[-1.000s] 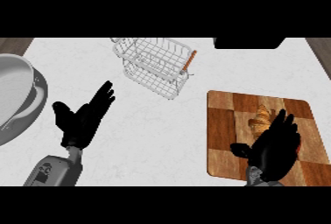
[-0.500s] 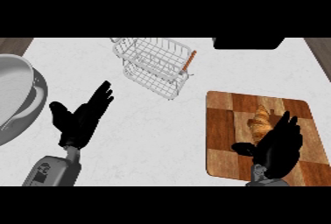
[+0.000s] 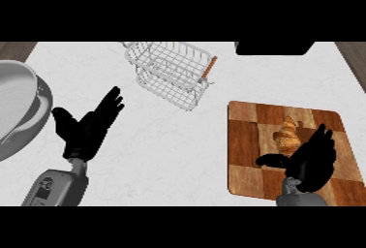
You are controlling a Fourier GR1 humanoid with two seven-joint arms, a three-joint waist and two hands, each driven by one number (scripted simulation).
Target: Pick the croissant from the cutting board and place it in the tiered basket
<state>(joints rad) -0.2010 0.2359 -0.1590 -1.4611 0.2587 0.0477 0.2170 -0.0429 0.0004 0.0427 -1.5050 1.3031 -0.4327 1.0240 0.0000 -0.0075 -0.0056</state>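
The right robot hand [image 3: 309, 162] hovers over the cutting board [image 3: 247, 145], fingers straight and spread, thumb out toward the left, holding nothing. Its fingertips lie to the right of the croissant [image 3: 288, 135], level with the pastry's upper half, with a gap between. The croissant lies on the board's upper middle, pointing up and down.

The left robot hand [image 3: 87, 128] rests open above the white surface [image 3: 172, 160], fingers straight and slanted up to the right, nothing in it.

Beyond, the wire tiered basket [image 3: 172, 72] stands on the surface near the far edge, well apart from the board, with an orange-handled piece on its right side. A large metal bowl [image 3: 18, 111] sits at the left edge.

Against half a second ago, the right robot hand has shifted slightly to the right, its fingers moving away from the croissant; the left robot hand has shifted slightly up and to the left, and the croissant has not shifted.
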